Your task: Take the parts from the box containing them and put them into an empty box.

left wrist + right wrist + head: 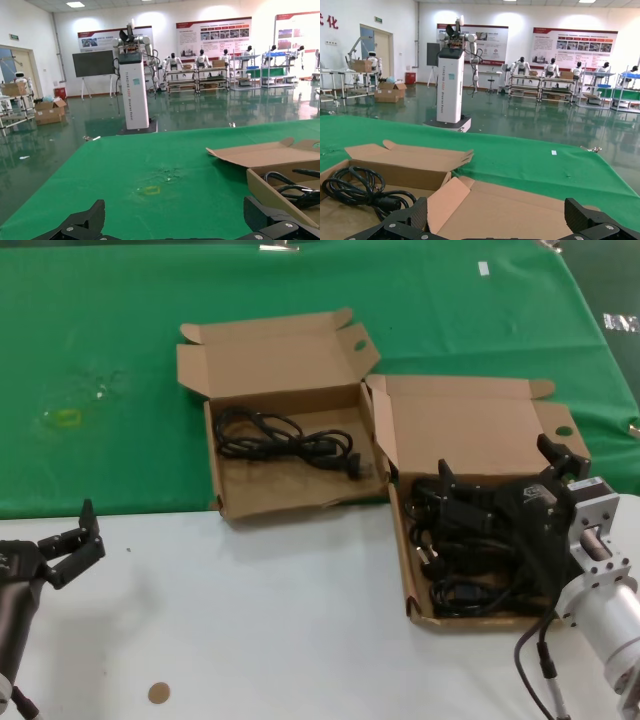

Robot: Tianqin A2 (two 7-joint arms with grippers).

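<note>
Cables [470,550] lie under my right pincer [505,472], released wide; left pincer [75,540] idles released.

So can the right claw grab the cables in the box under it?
Probably yes. The right claw hangs open just over the cables in the right box, whose lid is folded back, so nothing blocks it.

right gripper [505,478] & arm cover much of the cables [455,570] in the near-right box [470,420], so bundle count can't be told. left arm cut off at frame edge. both wrist views show only fingertip ends [592,220].
</note>
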